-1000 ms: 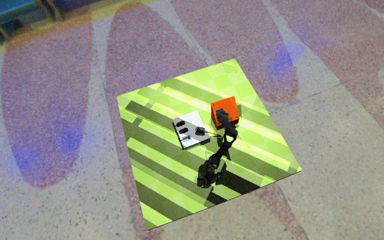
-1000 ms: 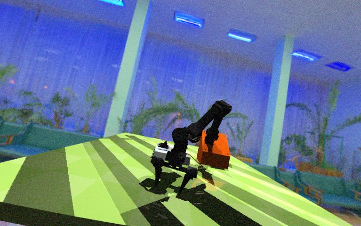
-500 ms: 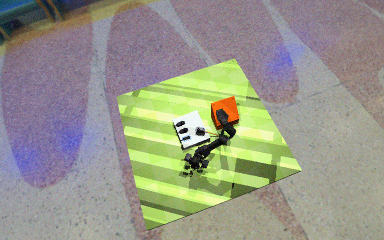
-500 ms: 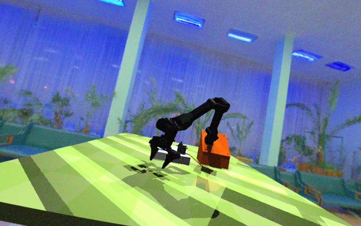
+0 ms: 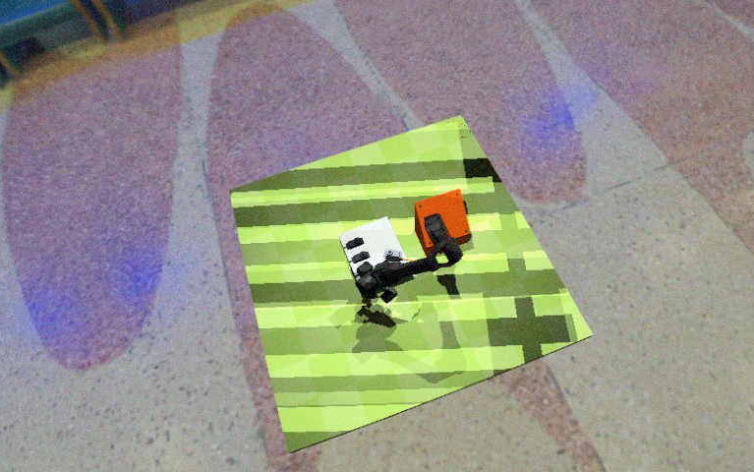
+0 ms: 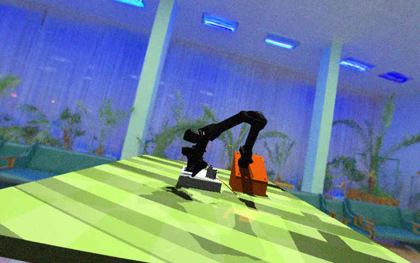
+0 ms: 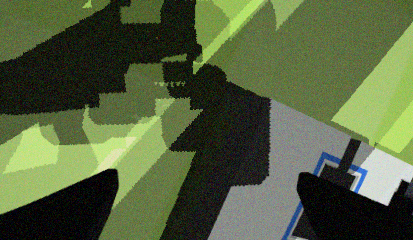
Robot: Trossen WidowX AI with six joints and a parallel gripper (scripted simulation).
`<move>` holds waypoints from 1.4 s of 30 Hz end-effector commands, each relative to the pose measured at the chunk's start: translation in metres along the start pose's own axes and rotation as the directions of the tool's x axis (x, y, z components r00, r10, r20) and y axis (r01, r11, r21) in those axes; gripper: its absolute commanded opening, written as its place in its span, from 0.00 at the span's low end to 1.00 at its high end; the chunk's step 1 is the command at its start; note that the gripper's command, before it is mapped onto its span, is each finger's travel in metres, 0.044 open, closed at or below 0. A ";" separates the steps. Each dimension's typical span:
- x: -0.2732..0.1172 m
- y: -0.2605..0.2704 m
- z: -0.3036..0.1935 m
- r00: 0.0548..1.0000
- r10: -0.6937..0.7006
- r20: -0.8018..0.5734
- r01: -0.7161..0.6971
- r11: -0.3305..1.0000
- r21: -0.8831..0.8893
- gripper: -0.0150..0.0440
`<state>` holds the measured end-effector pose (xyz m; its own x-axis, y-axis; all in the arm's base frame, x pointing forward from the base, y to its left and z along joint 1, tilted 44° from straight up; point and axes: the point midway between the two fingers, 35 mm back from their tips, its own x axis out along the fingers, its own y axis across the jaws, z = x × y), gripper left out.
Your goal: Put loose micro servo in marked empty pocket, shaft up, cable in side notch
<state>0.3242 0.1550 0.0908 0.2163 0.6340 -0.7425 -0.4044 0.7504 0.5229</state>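
Atop white slab deck (image 5: pixel 381 232) (image 6: pixel 202 186), boxy dark servo (image 5: pixel 392 255) (image 6: pixel 211 172), orange wedge block (image 5: pixel 450 206) (image 6: pixel 258 169)

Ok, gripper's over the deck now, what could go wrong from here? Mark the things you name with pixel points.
The open gripper (image 6: pixel 195 172) (image 7: pixel 209 179) hangs low at the deck (image 5: pixel 377 233) (image 6: pixel 199 184) (image 7: pixel 243 215), so a fingertip might scrape it. The arm passes close by the loose servo (image 5: pixel 392 255) (image 6: pixel 211 172) and could nudge it. Its trailing cable (image 6: pixel 228 186) might snag as the servo is lifted.

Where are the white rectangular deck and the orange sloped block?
White rectangular deck (image 5: pixel 379 233) (image 6: pixel 199 186) (image 7: pixel 298 130): top, exterior, wrist views; top face, side wall, top face.
Orange sloped block (image 5: pixel 457 213) (image 6: pixel 258 170): top, exterior views; sloped face.
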 end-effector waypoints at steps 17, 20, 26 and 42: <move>-0.062 -0.065 -0.125 0.985 0.059 -0.159 0.053 0.784 0.618 1.00; -0.069 -0.065 -0.141 0.983 0.087 -0.161 0.049 0.723 0.689 1.00; -0.079 -0.062 -0.161 0.979 0.135 -0.151 0.035 0.621 0.783 1.00; -0.054 -0.058 -0.165 0.979 0.136 -0.150 0.034 0.621 0.783 1.00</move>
<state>0.1910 0.0403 0.0365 0.0245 0.6890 -0.7243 0.4459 0.6409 0.6248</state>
